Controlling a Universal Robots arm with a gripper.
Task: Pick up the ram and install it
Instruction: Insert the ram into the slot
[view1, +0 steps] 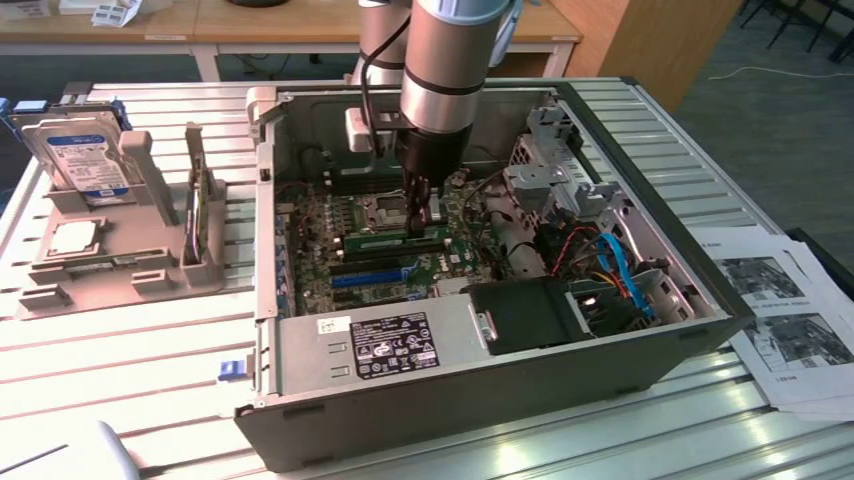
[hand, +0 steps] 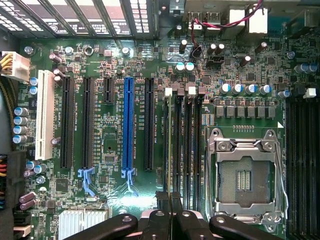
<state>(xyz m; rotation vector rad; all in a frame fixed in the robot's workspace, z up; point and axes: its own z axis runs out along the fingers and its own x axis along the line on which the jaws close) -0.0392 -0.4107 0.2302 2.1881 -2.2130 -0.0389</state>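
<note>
The ram (view1: 395, 241) is a thin green stick standing on edge in one of the black memory slots on the motherboard (hand: 115, 165), inside the open computer case (view1: 454, 400). In the wrist view I see the ram (hand: 173, 145) edge-on, running away from the fingertips between the slot rails. My gripper (view1: 426, 228) reaches straight down from the arm into the case. Its two dark fingers (hand: 163, 202) are pressed close together over the near end of the stick, so the gripper (hand: 170, 200) is shut on it. The stick's near end is hidden under the fingers.
A blue expansion slot (hand: 129, 130) and black slots lie beside the memory slots, with the CPU socket (hand: 245, 175) on the other side. Cables (view1: 617, 270) and a drive cage (view1: 554, 160) crowd the case's right. A hard drive (view1: 83, 160) stands in a grey holder outside.
</note>
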